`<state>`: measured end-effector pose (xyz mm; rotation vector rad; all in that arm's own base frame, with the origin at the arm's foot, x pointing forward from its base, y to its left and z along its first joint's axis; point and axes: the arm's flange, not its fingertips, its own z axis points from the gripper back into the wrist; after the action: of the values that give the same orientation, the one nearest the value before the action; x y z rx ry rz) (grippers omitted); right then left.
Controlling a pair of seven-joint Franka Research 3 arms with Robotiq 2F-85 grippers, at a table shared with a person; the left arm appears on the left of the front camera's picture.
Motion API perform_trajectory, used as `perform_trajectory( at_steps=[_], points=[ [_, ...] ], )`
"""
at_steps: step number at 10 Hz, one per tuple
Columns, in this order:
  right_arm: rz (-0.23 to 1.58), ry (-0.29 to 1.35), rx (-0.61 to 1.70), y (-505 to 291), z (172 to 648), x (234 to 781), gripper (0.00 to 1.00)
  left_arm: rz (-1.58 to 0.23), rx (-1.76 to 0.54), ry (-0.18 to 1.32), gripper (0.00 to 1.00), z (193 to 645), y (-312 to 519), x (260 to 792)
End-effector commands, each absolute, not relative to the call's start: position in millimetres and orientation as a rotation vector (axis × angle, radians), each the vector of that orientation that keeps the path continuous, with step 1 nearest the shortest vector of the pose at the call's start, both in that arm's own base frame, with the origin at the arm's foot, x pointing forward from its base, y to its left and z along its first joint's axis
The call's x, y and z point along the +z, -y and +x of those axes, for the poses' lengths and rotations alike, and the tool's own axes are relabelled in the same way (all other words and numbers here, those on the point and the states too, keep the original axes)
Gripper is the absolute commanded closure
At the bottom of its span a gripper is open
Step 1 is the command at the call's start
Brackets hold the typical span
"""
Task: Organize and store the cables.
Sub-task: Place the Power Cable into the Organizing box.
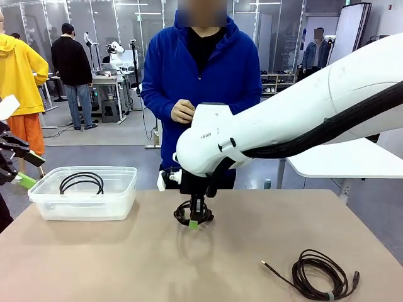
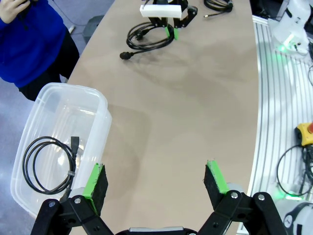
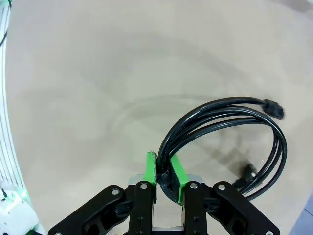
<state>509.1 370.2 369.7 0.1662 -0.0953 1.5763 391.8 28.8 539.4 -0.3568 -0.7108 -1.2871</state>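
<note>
My right gripper (image 1: 196, 219) reaches to the middle of the table and is shut on a small black cable coil (image 1: 189, 212). In the right wrist view the green pads (image 3: 151, 169) pinch the coil's strands (image 3: 234, 127), and it hangs just over the tabletop with a plug at its far end. A second coil (image 1: 82, 181) lies in the clear plastic bin (image 1: 44, 200) at the left. A larger coil (image 1: 321, 274) rests at the front right. My left gripper (image 2: 155, 183) hovers open and empty beside the bin (image 2: 100, 105), with that coil (image 2: 49, 164) below its left finger.
A person in a blue hoodie (image 1: 201, 82) stands at the far edge, hands held at the chest. The right arm's white body (image 1: 302, 107) spans the right half of the front view. Bare tabletop (image 2: 195, 112) lies between the bin and the right gripper.
</note>
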Motion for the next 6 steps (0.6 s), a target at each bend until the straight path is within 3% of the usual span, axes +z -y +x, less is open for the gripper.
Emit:
perform_trajectory(
  at_steps=[1, 6],
  points=[
    [0.206, 0.089, 1.537, -367.2, 503.5, 353.5, 1.0, -0.345, -1.276, 0.693, 0.0, 391.4, -28.2, 543.2],
    [0.228, 0.028, 1.527, -360.2, 495.8, 324.4, 1.0, -0.345, -1.276, 0.693, 0.0, 391.4, -28.2, 543.2]
  ],
)
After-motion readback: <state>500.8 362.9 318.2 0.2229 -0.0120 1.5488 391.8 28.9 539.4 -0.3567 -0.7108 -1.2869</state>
